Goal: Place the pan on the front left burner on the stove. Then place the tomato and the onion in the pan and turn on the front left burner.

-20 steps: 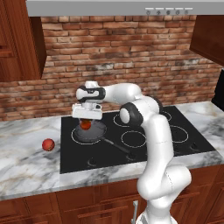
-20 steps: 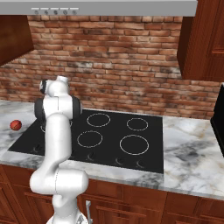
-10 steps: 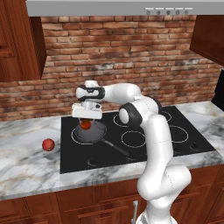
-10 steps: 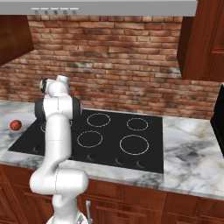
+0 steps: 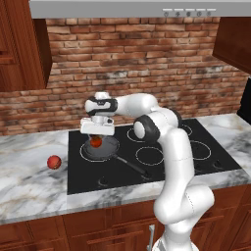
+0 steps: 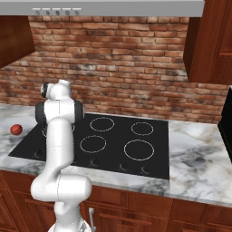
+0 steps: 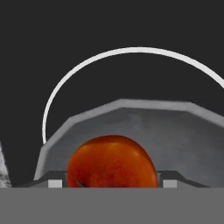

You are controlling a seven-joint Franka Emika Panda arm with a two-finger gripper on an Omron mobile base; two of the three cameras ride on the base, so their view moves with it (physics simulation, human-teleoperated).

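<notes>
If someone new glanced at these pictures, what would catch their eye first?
Probably the bright tomato, held between the gripper fingers just above the pan, which sits on the front left burner of the stove. Next, the onion, alone on the marble counter left of the stove.

tomato [image 5: 96, 141] over pan [image 5: 104, 148]
</notes>
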